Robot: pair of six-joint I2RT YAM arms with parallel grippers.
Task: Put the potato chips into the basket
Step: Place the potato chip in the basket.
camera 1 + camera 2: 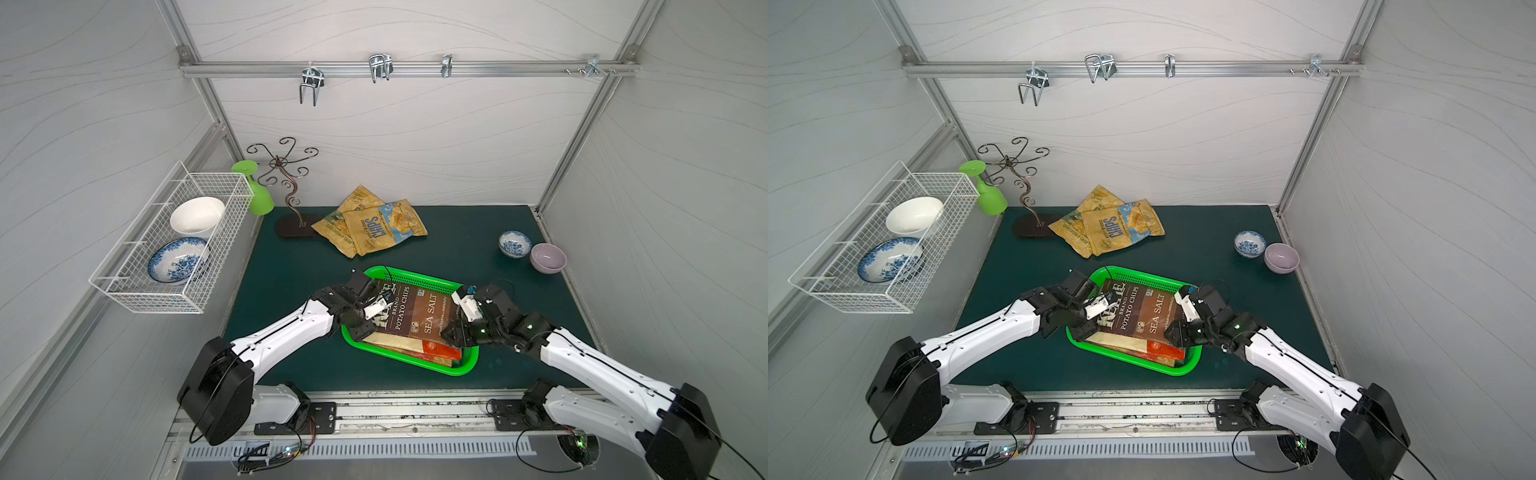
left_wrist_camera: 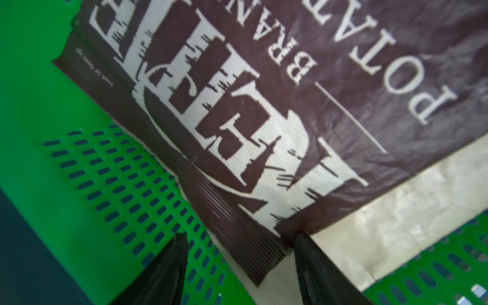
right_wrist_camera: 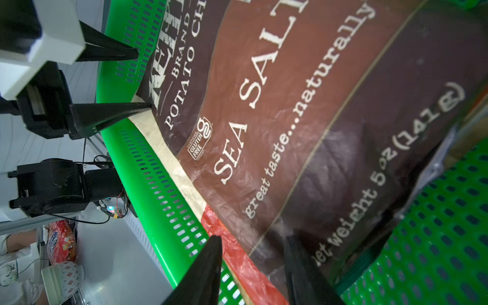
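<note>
The Kettle bag (image 1: 415, 316) is lying face up atop the stack in the basket (image 1: 415, 276), long axis running 9 to 3 o'clock, logo end at 9. It is being bracketed, probably for flattening, by the left gripper (image 2: 239, 237) and right gripper (image 3: 252, 239), both spread open, clamping nothing. Tan bags (image 1: 374, 232) are waiting at 12 o'clock.
</note>
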